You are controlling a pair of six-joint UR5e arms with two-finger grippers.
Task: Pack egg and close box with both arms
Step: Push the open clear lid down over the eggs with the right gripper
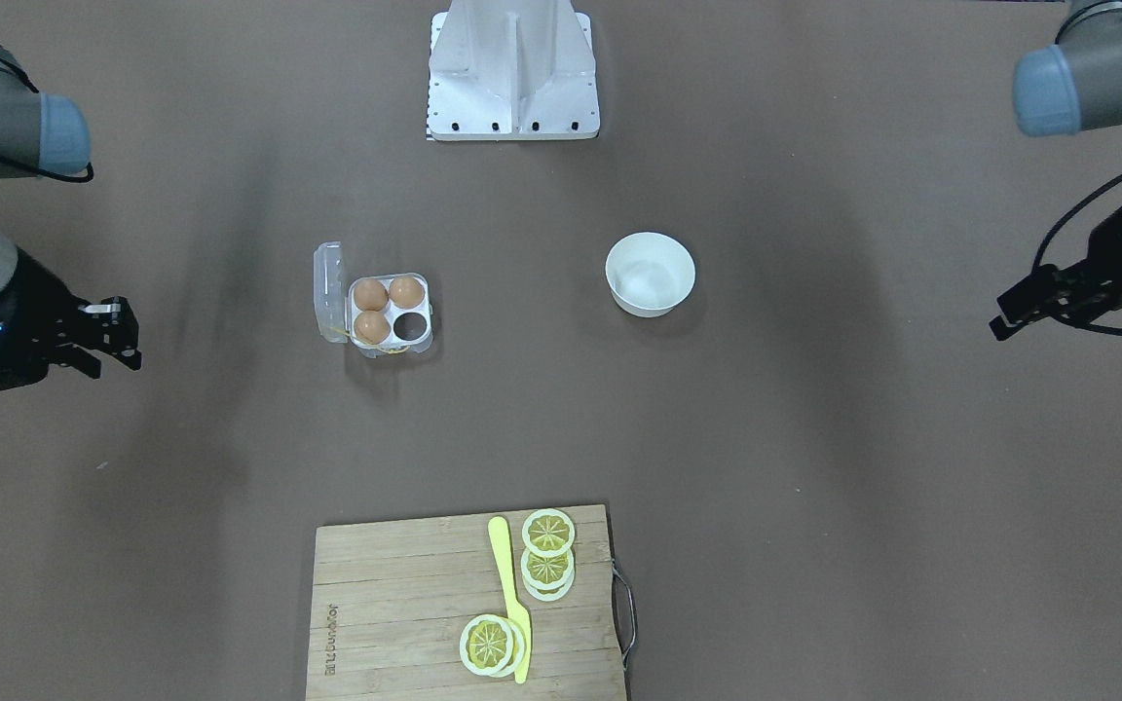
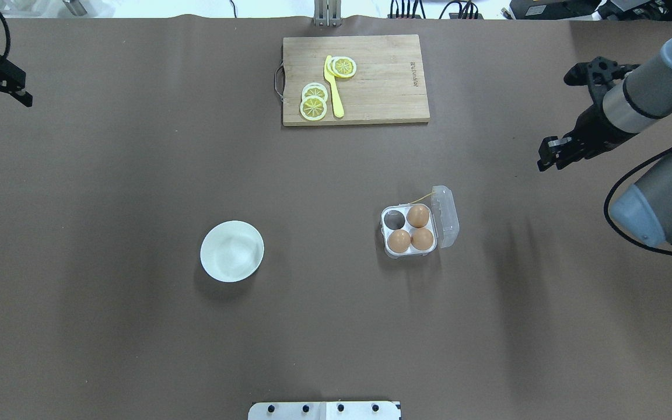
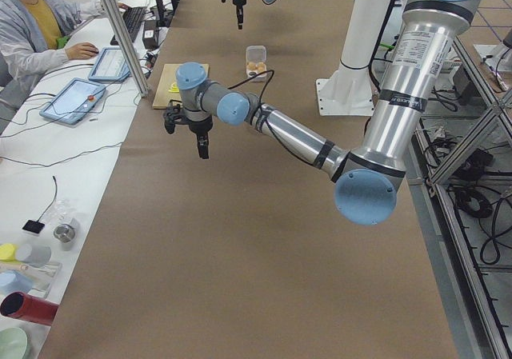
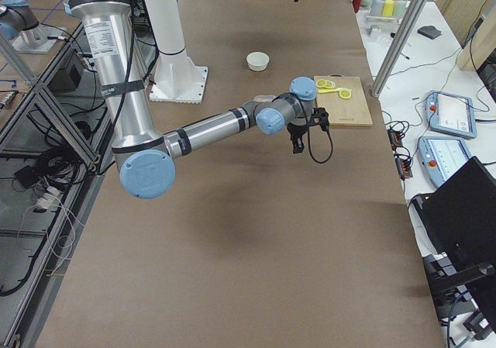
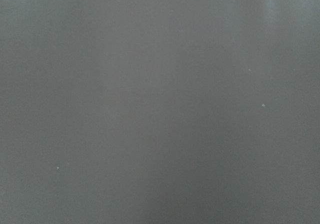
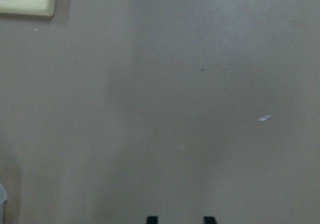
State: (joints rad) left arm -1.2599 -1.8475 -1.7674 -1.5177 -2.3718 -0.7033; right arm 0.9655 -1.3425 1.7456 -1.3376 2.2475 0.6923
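A small square clear-plastic egg box point(image 2: 384, 232) sits right of centre on the brown counter point(image 2: 336, 326), its hinged lid point(image 2: 448, 216) lying open to the right. Three orange-brown eggs point(image 2: 399, 240) fill three cups, and the task's egg cannot be told from the others. The far-left cup point(image 2: 395, 219) is empty. The round white bowl point(image 2: 232, 252), on the left, is empty. The black left hand point(image 1: 1004, 313) and right hand point(image 2: 549, 156) hover at the counter's ends, fingers apart, gripping nothing.
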